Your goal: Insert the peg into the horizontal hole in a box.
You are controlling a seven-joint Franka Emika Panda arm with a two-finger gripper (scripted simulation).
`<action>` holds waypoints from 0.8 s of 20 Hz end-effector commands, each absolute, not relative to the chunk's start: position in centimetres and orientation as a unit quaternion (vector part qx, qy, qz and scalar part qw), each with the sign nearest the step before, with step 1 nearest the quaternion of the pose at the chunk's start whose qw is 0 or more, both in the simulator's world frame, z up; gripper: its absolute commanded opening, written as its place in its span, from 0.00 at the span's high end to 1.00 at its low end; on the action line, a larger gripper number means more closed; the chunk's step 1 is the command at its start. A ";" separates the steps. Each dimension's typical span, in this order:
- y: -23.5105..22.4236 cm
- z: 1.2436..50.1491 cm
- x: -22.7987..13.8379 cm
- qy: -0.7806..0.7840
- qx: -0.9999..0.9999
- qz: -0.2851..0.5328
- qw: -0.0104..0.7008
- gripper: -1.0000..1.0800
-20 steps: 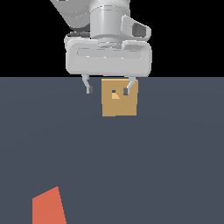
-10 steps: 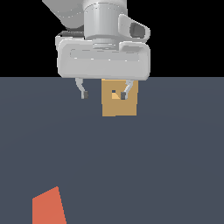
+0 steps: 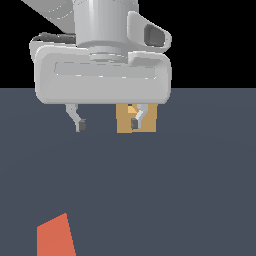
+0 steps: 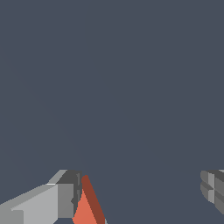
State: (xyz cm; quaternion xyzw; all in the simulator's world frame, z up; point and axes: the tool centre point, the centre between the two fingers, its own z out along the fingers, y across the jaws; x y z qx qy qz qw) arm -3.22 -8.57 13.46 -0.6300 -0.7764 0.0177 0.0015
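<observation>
Our tool (image 3: 107, 123) hangs wide open, holding nothing. The peg (image 3: 56, 236) lies at seven o'clock on the desk (image 3: 200, 190). It looks stiff and light; we'd pinch its flat sides.

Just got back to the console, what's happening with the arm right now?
The gripper is open and holds nothing. It hangs above the dark floor, in front of the tan box, which it partly hides in the exterior view. The peg lies on the floor at that view's lower left, ungrasped; only its orange-red end shows. In the wrist view that end appears right beside one of the gripper's fingers. Insertion has not begun.
</observation>
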 end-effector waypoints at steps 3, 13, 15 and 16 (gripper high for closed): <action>-11.7 12.5 -3.8 -0.795 -0.607 0.015 0.001 0.04; -18.8 10.2 -4.1 -0.833 -0.554 0.009 0.000 0.04; -20.2 9.7 -4.1 -0.840 -0.543 0.008 0.000 0.04; -21.0 9.5 -4.0 -0.844 -0.537 0.007 0.000 0.04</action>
